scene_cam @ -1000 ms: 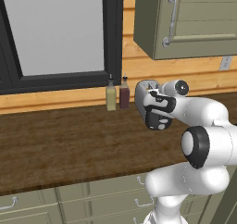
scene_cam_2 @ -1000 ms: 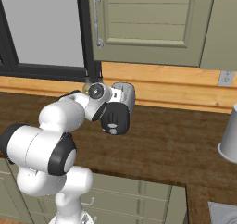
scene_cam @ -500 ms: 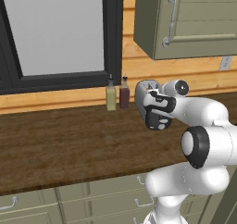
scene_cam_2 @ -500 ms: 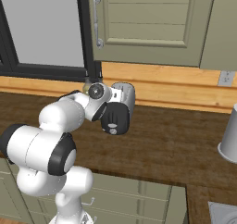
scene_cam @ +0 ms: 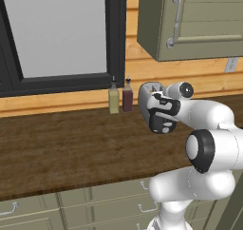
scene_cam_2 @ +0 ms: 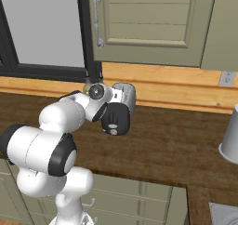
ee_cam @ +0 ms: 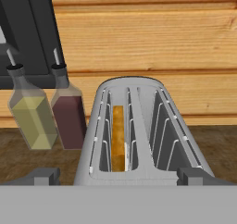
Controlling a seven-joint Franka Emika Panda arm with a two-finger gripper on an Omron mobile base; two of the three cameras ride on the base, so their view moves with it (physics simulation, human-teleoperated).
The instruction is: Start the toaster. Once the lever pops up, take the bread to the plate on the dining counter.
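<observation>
The silver-grey toaster [ee_cam: 139, 140] stands against the wooden wall, its two slots facing up at me in the hand view. A tan slice of bread [ee_cam: 118, 137] stands on edge in the left slot, sunk below the rim. My gripper [ee_cam: 118, 177] hovers just in front of and above the toaster, open, with its fingertips [ee_cam: 42, 176] spread and nothing between them. From the base views the hand [scene_cam: 161, 116] covers most of the toaster [scene_cam: 146, 92], and the same in the right base view [scene_cam_2: 126, 95]. The plate and the dining counter are out of view.
Two small bottles, one yellowish [ee_cam: 30, 114] and one dark red [ee_cam: 69, 112], stand just left of the toaster [scene_cam: 120, 98]. A black-framed window [scene_cam: 57, 34] and an olive wall cabinet [scene_cam_2: 148, 24] hang above. A grey container [scene_cam_2: 230, 135] sits at the far right of the dark wood counter [scene_cam: 71, 148].
</observation>
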